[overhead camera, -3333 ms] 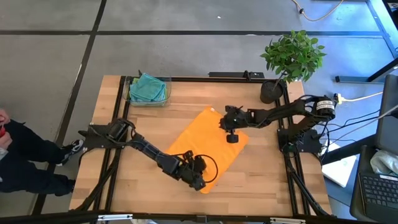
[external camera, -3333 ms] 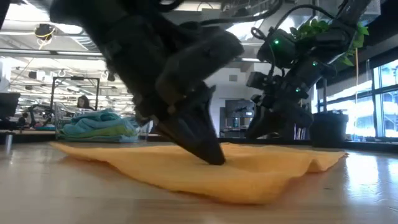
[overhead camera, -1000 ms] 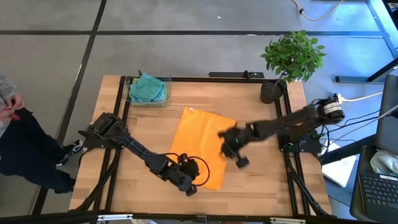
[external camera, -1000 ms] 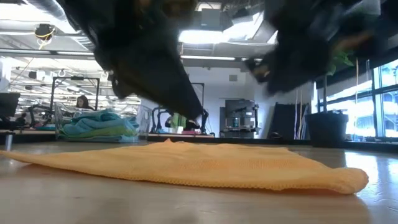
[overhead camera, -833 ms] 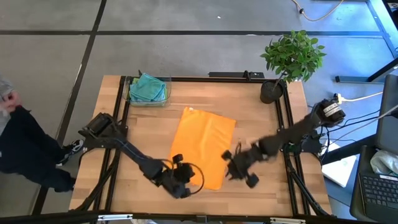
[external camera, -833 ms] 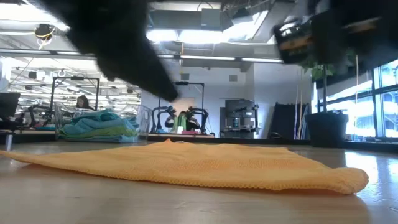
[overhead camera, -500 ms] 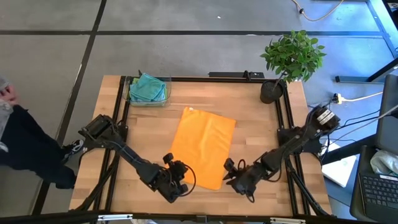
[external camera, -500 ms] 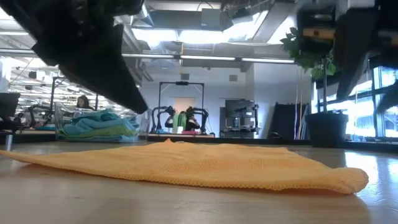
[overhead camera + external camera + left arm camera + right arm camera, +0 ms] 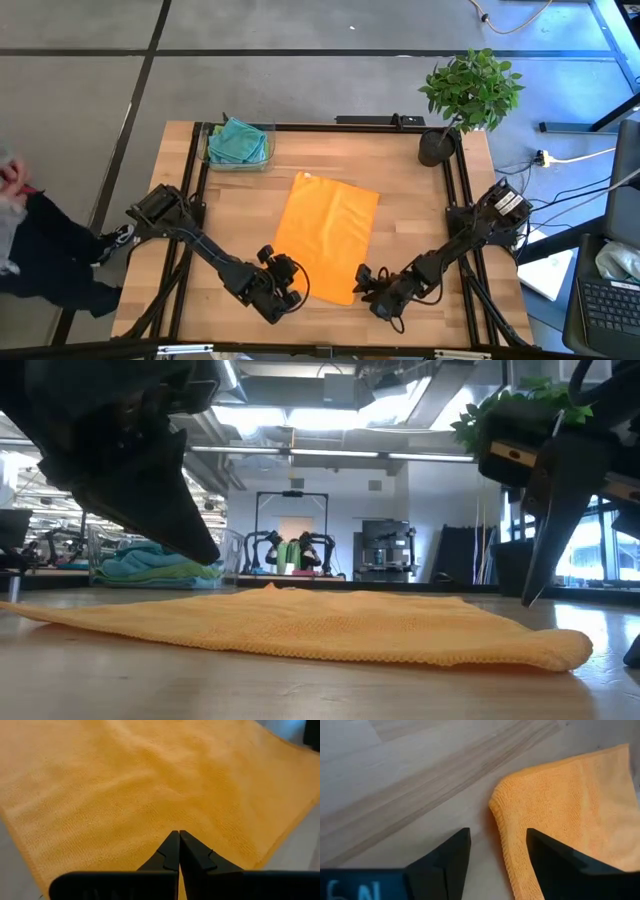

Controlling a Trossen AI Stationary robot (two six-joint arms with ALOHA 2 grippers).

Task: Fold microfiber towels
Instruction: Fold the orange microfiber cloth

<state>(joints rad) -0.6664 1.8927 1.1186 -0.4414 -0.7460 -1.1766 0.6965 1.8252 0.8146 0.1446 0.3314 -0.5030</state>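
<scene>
Setting: robotics lab or open-plan workshop hall. Evidence, high view: wooden table (image 9: 420,215) in a black frame at centre, standing on a grey concrete floor (image 9: 300,80); potted plant (image 9: 468,92) at upper right; cables (image 9: 570,190) and a laptop (image 9: 607,300) at the right edge. Evidence, low view: exposed ceiling ducts (image 9: 330,385) and strip lights (image 9: 370,456) at top, further black equipment frames (image 9: 295,530) at mid-distance centre, large windows (image 9: 600,530) at right.

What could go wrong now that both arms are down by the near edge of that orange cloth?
The right gripper is open around the corner of the orange towel and might pinch only its thin hem, which could slip. The left gripper is shut over the towel and may just push and wrinkle it.
</scene>
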